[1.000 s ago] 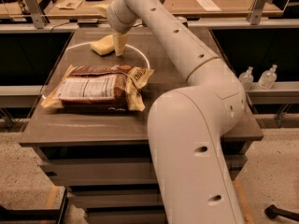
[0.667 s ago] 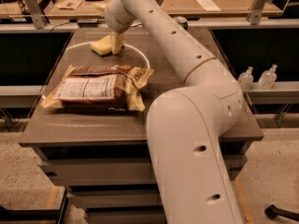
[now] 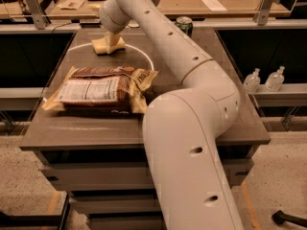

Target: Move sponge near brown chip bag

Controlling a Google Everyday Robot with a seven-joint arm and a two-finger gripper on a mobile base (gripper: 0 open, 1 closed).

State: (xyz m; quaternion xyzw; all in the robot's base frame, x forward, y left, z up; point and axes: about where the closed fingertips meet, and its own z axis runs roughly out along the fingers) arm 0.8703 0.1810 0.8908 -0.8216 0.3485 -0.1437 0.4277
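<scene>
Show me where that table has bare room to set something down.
Bare table shows along the front edge before the brown chip bag, and between bag and sponge. Crowded: the gripper at the sponge, the arm over the right side.

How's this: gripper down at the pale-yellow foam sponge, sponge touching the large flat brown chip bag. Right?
No. Camera view: the gripper is down at the pale-yellow foam sponge, far side of the table, but the sponge lies apart from the large flat brown chip bag, bare surface between.
</scene>
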